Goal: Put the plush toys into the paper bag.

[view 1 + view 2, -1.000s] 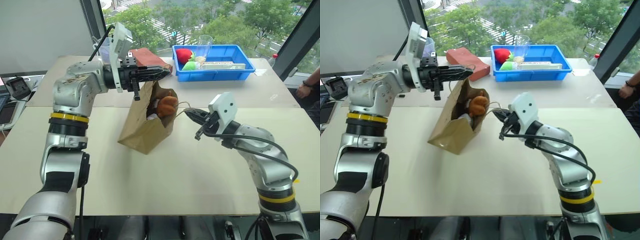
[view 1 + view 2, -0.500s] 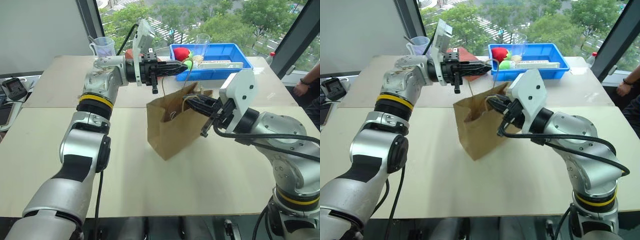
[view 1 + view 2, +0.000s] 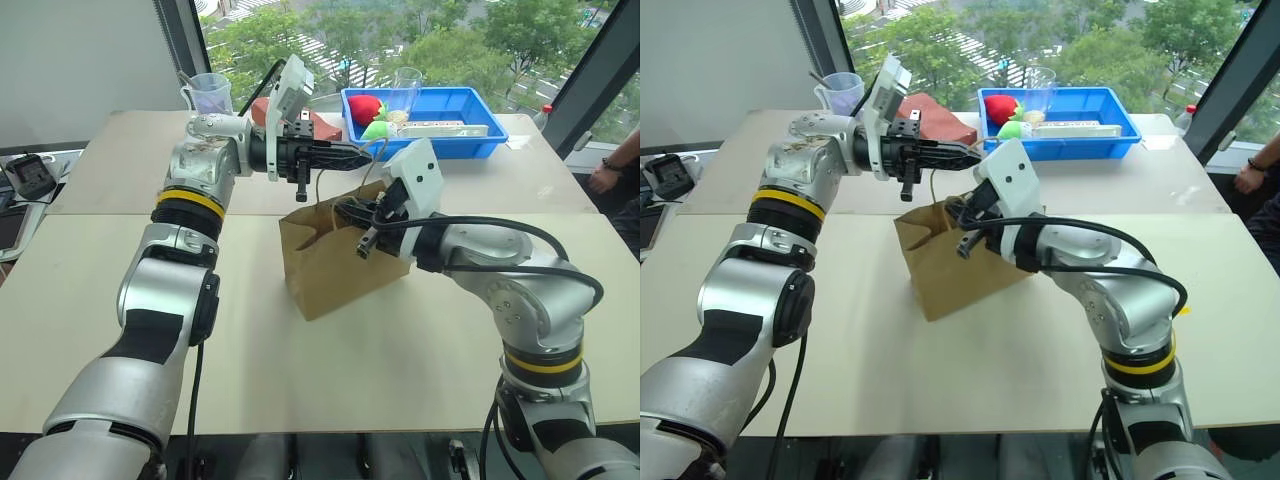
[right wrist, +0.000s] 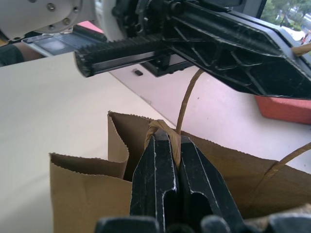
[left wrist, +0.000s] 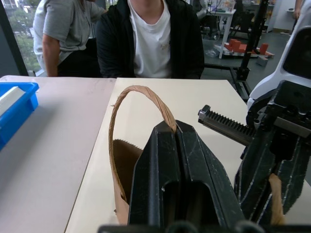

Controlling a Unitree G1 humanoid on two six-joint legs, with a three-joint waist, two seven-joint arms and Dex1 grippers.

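The brown paper bag (image 3: 330, 265) stands upright on the table, mouth open. My left gripper (image 3: 366, 154) reaches in level above it and is shut on one twisted cord handle (image 5: 121, 109), which loops up from the bag's rim. My right gripper (image 3: 347, 211) is at the bag's mouth, shut on the other handle (image 4: 163, 127) right at the paper edge. The two grippers sit close together, the left just above the right. The brown plush monkey is hidden from view.
A blue bin (image 3: 500, 140) at the table's far side holds red and green soft items and a clear cup. A reddish-brown block (image 3: 940, 105) lies behind my left arm, a measuring cup (image 3: 208, 92) farther left. People sit beyond the table (image 5: 150, 39). A hand (image 3: 605, 178) rests at the right edge.
The bag hung tilted with the brown monkey showing at its mouth; now it stands upright and the monkey no longer shows. My right gripper moved left and up to the bag's mouth.
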